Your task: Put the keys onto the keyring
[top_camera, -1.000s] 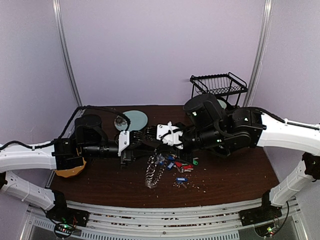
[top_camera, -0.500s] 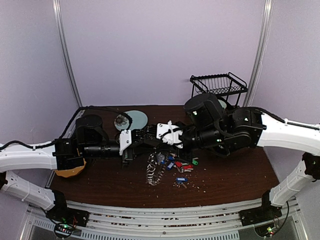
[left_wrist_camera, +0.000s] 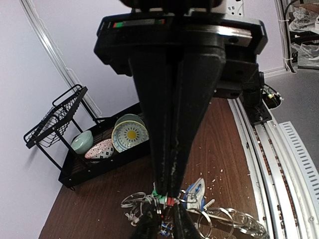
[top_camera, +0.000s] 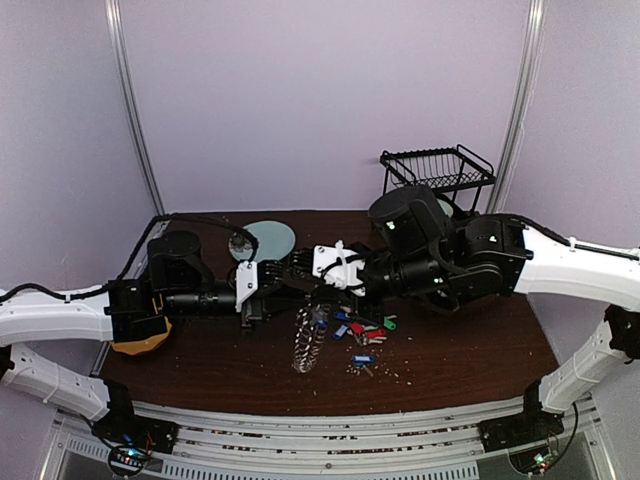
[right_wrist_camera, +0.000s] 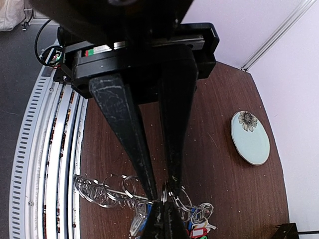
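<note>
Turned narrower and lifted slightly, the keyring (top_camera: 307, 340) hangs mid-table toward the near edge, under the two meeting grippers. Left gripper (left_wrist_camera: 167, 198): jaws together at the ring, though what they pinch is hidden. Right gripper (right_wrist_camera: 162, 195): jaws pinched on the ring's wire. Loose keys (top_camera: 365, 330) lie just right of it; bare table (top_camera: 480, 350) reaches the right edge.

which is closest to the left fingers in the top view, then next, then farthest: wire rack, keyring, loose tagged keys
From the left fingers:
1. keyring, hanging just below their tips
2. tagged keys, lying on the table a little to the right
3. wire rack, far off at the back right corner
</note>
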